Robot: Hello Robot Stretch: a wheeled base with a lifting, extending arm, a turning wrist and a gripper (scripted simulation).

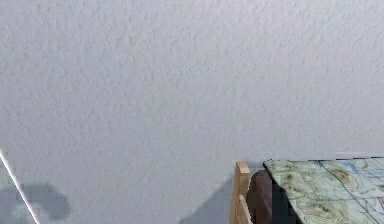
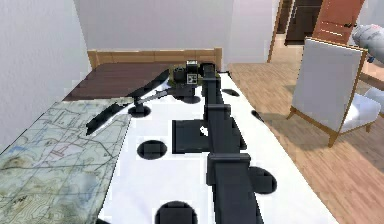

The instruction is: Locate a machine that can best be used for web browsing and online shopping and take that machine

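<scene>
White bedding with black dots covers the bed (image 2: 275, 165) in the arm side view. A map-patterned blanket (image 2: 45, 150) lies along its left, a wooden headboard (image 2: 130, 57) closes the far end, and an armchair (image 2: 330, 80) stands on the wood floor to the right. The forward view gives a plain grey wall (image 1: 150, 90) and, at its lower right, a corner of the blanket.

A dark, thin, angled thing shows at the gripper, against the bedding, and its shape reads as an open laptop (image 2: 118, 112) (the machine the task means, as I judge it). The arm (image 2: 228, 165) reaches out across the bedding, and the gripper (image 2: 172, 84) sits at its far end, near the laptop's far edge. Whether it touches the laptop, how its fingers stand and whether it holds anything cannot be told, since the dark shapes run together right at the fingers.

The search looks finished, but whether the grasp is already made stays open. The next move calls for making sure of a hold on the laptop. A thin hinged lid may swing, so a steady hold seems wise.
</scene>
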